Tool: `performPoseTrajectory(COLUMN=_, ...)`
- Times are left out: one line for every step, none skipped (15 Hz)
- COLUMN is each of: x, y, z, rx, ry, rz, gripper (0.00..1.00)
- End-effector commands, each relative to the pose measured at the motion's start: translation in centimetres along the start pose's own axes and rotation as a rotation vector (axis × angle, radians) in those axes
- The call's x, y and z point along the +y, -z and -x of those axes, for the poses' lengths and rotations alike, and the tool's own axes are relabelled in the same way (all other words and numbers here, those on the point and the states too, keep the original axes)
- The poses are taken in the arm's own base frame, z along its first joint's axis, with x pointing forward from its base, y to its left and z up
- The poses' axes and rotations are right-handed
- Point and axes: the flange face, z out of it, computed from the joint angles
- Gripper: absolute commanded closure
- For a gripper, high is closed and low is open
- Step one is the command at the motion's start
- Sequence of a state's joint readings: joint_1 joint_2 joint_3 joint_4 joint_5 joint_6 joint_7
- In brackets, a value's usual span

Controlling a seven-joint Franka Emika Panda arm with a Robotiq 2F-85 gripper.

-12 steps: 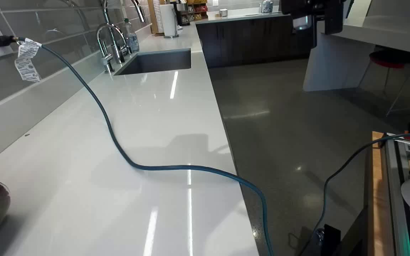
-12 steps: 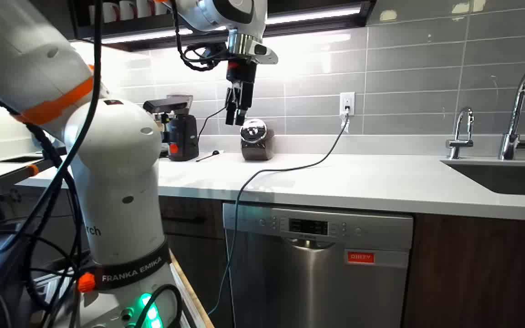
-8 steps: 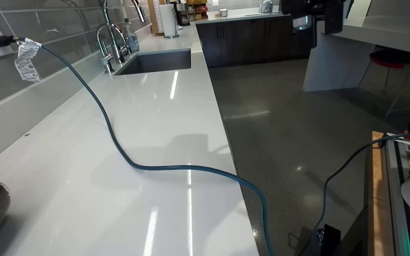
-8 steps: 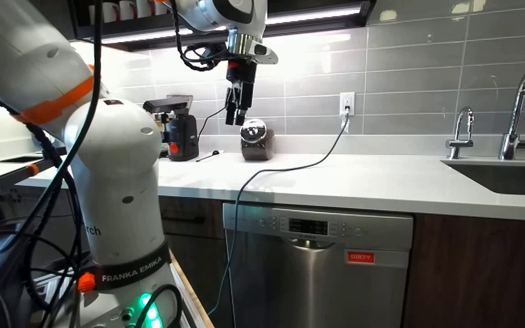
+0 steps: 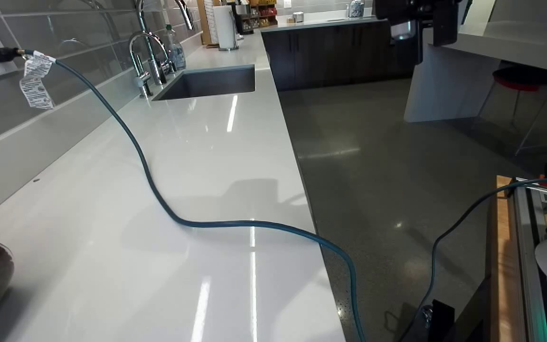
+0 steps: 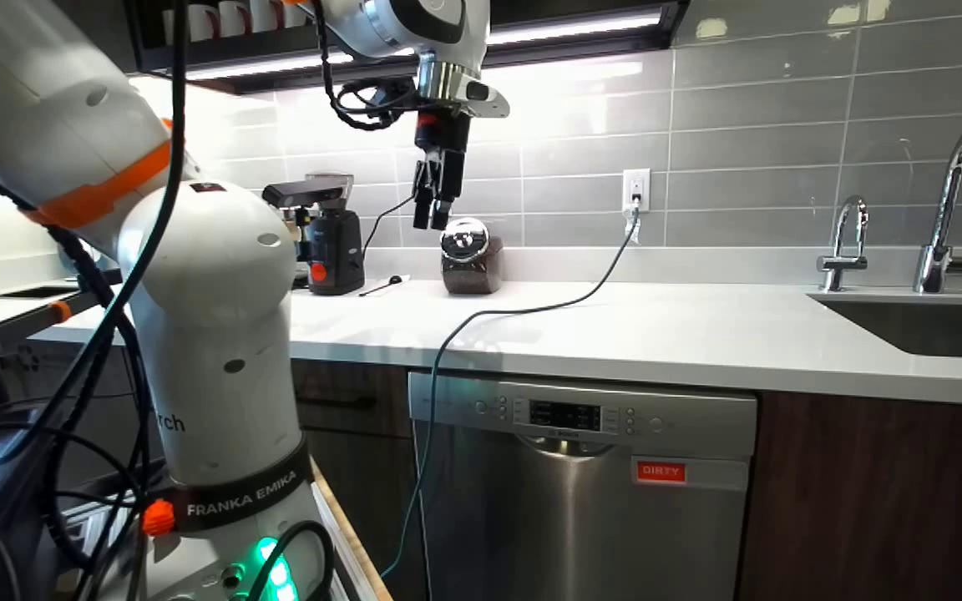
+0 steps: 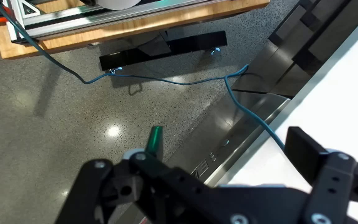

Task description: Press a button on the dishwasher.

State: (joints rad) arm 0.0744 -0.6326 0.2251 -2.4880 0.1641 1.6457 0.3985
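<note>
1. Wrist view: under the glossy white slab countertop (image 7: 331, 102), the brushed-steel, box-shaped dishwasher (image 7: 222, 133) appears not yet pressed; descending and pressing remain, I judge
2. Smooth blue rubbery-looking cable (image 6: 489, 314) drapes over the countertop edge
3. Black two-fingered gripper (image 6: 431, 221) hangs higher than the countertop, well apart from the dishwasher, jaws spread wide, gripping nothing
4. Flat red rectangular label (image 6: 660, 472) on the dishwasher
5. Small round buttons (image 6: 630, 420) along the dishwasher's top; which one is meant, I cannot tell

Bright strip light (image 6: 573, 27) above washed-out tiles (image 6: 564, 104), glare streaks (image 5: 202, 304) on counter (image 5: 112, 266), soft shadows (image 5: 254, 192), dim glinting floor (image 5: 373, 190)
</note>
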Motion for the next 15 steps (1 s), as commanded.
performPoseTrajectory(x=0.0, y=-0.1, z=-0.1, rx=-0.004, ry=-0.008, rz=0.003, gripper=0.00)
performPoseTrajectory(x=0.0, y=0.0, z=0.0, rx=-0.001, ry=0.000, rz=0.000, gripper=0.00)
performPoseTrajectory(x=0.0, y=0.0, z=0.0, rx=-0.001, ry=0.000, rz=0.000, gripper=0.00)
performPoseTrajectory(x=0.0, y=0.0, z=0.0, rx=-0.001, ry=0.000, rz=0.001, gripper=0.00)
performPoseTrajectory(x=0.0, y=0.0, z=0.0, rx=-0.001, ry=0.000, rz=0.001, gripper=0.00)
performPoseTrajectory(x=0.2, y=-0.7, z=-0.2, rx=-0.015, ry=-0.003, rz=0.003, gripper=0.00)
performPoseTrajectory(x=0.4, y=-1.8, z=-0.4, rx=-0.023, ry=0.001, rz=-0.003, gripper=0.00)
performPoseTrajectory(x=0.8, y=-2.7, z=-0.5, rx=-0.028, ry=-0.010, rz=0.004, gripper=0.00)
performPoseTrajectory(x=1.1, y=-3.4, z=-0.6, rx=-0.034, ry=-0.005, rz=-0.009, gripper=0.00)
performPoseTrajectory(x=1.4, y=-4.3, z=-0.7, rx=-0.027, ry=-0.003, rz=-0.016, gripper=0.00)
performPoseTrajectory(x=1.7, y=-5.2, z=-0.9, rx=-0.011, ry=0.007, rz=-0.018, gripper=0.00)
performPoseTrajectory(x=2.0, y=-6.0, z=-1.2, rx=0.018, ry=0.031, rz=-0.020, gripper=0.00)
performPoseTrajectory(x=2.2, y=-6.7, z=-1.5, rx=0.047, ry=0.055, rz=-0.027, gripper=0.00)
performPoseTrajectory(x=2.4, y=-7.4, z=-1.8, rx=0.082, ry=0.094, rz=-0.030, gripper=0.00)
performPoseTrajectory(x=2.4, y=-8.1, z=-2.0, rx=0.112, ry=0.150, rz=-0.035, gripper=0.00)
